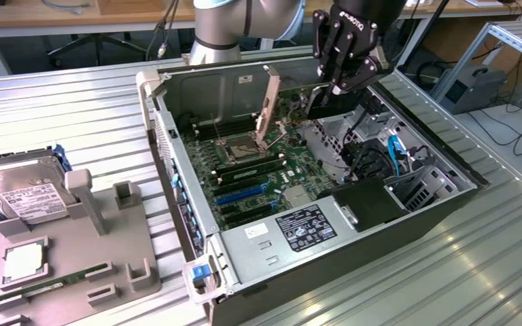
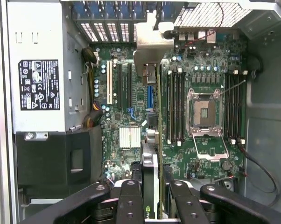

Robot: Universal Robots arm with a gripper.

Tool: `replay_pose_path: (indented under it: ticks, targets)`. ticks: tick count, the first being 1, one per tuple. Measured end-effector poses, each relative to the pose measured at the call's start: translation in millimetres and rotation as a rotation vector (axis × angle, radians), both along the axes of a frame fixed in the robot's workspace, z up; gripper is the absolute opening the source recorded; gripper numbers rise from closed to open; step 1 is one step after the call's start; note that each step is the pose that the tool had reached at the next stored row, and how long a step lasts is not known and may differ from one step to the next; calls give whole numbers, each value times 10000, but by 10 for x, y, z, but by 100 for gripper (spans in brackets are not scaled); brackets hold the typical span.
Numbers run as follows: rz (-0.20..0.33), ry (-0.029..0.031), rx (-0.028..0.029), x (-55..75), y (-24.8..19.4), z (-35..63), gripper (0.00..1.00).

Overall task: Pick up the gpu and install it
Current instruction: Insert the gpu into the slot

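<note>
Jaws around edge-on gpu [image 2: 150,177], seemingly just above motherboard [image 2: 131,102]

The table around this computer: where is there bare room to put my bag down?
Bare ribbed table lies on the exterior view's right of the case, and another strip between the case and the hard drive. The grey tray is crowded with parts; inside the case the gripper holds the gpu.
</note>
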State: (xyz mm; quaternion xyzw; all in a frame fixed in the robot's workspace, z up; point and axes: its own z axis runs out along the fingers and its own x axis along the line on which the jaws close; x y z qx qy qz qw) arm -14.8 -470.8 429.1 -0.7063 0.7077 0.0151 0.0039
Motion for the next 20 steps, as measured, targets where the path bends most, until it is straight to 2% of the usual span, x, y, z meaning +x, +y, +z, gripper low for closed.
replay_pose_path:
  ticks: [4, 9, 13, 17, 20]
  targets:
    - [-1, -10, 1, -95, 3, -11, 27]
    - [-2, -49, 1, -236, 10, -124, 27]
    - [-1, -51, 3, -243, 10, -138, 27]
    - [-1, -50, 0, -244, 10, -216, 27]
    - [-1, -50, 0, -244, 10, -216, 27]
